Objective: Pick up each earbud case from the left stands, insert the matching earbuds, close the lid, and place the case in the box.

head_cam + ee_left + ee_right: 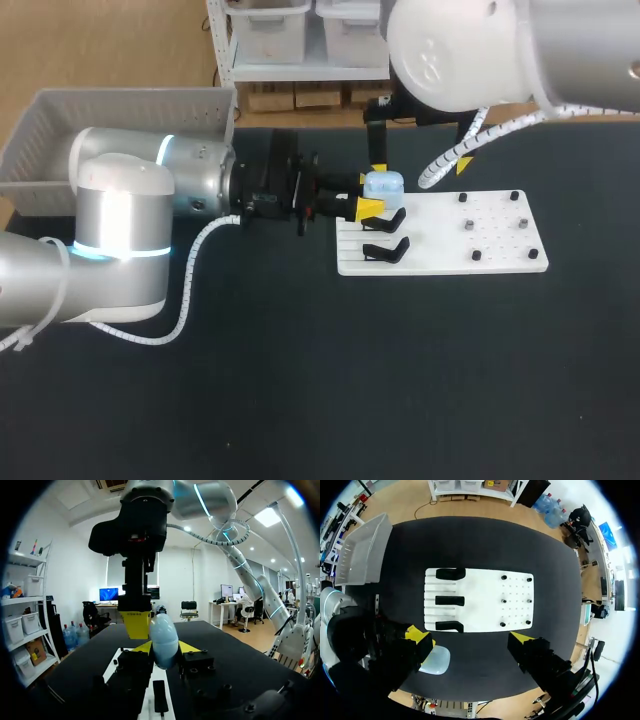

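Black table (300,380): left gripper (166,648) pinching pale blue case (383,185) (right gripper (470,637) spread wide).

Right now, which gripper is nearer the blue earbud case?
Left. The left gripper is shut on the blue earbud case, a finger on each side. The right gripper hangs open, one fingertip beside the case, not gripping.

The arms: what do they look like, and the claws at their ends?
The left arm and right arm are thick, rounded, silver-white tubes; the left shows a glowing light-blue ring. A white coiled cable trails along each. The left claw and right claw are black, with two yellow-tipped fingers.
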Controlling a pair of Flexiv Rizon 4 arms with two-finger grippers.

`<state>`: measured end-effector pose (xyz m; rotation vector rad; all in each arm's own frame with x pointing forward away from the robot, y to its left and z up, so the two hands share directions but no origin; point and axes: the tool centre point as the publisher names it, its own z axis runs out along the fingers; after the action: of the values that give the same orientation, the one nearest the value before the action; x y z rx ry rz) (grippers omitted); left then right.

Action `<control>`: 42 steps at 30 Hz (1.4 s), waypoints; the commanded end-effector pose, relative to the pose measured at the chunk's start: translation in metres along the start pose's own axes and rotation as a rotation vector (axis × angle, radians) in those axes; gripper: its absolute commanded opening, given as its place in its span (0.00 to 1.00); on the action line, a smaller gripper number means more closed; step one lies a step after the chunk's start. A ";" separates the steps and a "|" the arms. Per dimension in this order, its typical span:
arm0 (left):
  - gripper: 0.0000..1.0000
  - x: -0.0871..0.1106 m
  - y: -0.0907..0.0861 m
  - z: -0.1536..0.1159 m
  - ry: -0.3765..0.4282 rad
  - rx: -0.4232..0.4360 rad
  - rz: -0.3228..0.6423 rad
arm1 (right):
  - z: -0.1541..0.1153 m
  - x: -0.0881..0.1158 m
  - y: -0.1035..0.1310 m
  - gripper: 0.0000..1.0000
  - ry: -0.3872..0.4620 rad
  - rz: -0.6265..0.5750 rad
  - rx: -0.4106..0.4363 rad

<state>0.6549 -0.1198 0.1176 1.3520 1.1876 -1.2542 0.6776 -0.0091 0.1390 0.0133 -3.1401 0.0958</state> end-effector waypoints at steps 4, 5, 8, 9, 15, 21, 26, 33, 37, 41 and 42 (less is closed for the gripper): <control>0.00 0.001 0.000 0.000 -0.001 -0.001 0.001 | -0.021 0.015 -0.013 1.00 -0.121 0.044 0.000; 0.00 0.001 0.000 0.000 -0.001 -0.001 0.001 | -0.027 0.016 -0.015 1.00 -0.152 0.054 -0.005; 0.00 0.001 0.000 0.000 -0.001 -0.001 0.001 | -0.052 0.024 -0.021 1.00 -0.253 0.059 -0.029; 0.00 0.001 0.000 0.000 -0.001 -0.001 0.001 | -0.059 0.027 -0.022 1.00 -0.275 0.059 -0.014; 0.00 -0.020 -0.004 -0.021 0.045 -0.070 -0.018 | -0.095 0.042 -0.035 1.00 -0.371 0.047 -0.035; 0.00 -0.057 -0.007 -0.078 0.063 -0.249 0.011 | -0.095 0.042 -0.035 1.00 -0.371 0.047 -0.035; 0.00 -0.068 0.005 -0.146 0.097 -0.425 0.008 | -0.095 0.042 -0.035 1.00 -0.371 0.047 -0.035; 0.00 -0.073 0.054 -0.243 0.179 -0.625 -0.014 | -0.095 0.042 -0.035 1.00 -0.371 0.047 -0.035; 0.00 -0.064 0.089 -0.290 0.268 -0.689 -0.065 | -0.095 0.042 -0.035 1.00 -0.371 0.047 -0.035; 0.00 -0.053 0.123 -0.328 0.367 -0.744 -0.107 | -0.095 0.042 -0.035 1.00 -0.371 0.047 -0.035; 0.00 -0.050 0.131 -0.333 0.411 -0.742 -0.101 | -0.095 0.042 -0.035 1.00 -0.371 0.047 -0.035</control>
<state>0.8046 0.1876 0.1892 0.9351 1.7462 -0.4953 0.6373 -0.0377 0.2367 -0.0464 -3.5044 0.0450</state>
